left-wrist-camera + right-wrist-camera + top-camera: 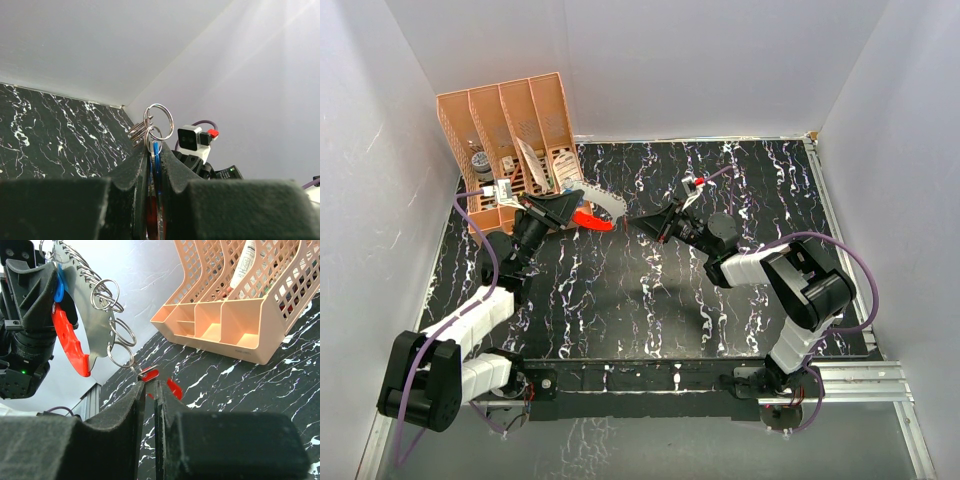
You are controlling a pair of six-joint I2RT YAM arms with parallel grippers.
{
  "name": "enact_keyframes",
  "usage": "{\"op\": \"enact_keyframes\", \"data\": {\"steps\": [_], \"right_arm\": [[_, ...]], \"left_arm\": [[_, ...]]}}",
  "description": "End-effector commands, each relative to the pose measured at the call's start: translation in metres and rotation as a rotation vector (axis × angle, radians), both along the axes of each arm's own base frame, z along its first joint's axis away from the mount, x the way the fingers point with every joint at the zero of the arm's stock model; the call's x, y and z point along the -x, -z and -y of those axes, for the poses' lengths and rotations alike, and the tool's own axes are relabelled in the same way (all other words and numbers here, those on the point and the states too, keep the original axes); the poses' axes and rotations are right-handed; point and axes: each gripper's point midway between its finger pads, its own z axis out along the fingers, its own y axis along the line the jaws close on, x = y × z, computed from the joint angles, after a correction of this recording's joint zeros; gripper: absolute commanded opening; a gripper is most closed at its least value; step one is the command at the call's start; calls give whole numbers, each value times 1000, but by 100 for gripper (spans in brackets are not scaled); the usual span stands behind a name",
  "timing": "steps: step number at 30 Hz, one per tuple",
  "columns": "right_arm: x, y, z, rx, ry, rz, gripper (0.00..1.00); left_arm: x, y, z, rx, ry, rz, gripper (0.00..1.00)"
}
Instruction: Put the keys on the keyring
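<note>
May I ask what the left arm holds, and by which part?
The keyring, pinched at one end between the fingers of the left gripper; its red strip and ringed grey band stick out free.

a peach plastic lattice desk organizer (552, 110) (240, 340) stands at the back left of a black, white-veined marble-patterned tabletop (650, 320) (250, 390), with a white tube (247, 257) upright in one slot.

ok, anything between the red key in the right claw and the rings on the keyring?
Nothing visible. The right claw pinches the small red-headed key, its tip right at the lowest wire ring hanging off the oval red-and-grey keyring in the left claw.
</note>
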Motion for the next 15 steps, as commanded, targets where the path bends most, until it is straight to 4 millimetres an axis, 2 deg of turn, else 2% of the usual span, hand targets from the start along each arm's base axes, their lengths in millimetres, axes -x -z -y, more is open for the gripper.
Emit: {"op": "enact_keyframes", "data": {"steps": [1,10,15], "right_arm": [[3,-13,4,-24,-2,57,13],[5,-24,10,4,17,114,22],[5,-33,12,51,32,173,23]], "left_arm": [[5,-21,-5,29,-17,76,0],[2,-18,-6,28,-23,59,0],[1,-15,-5,27,-20,48,0]]}}
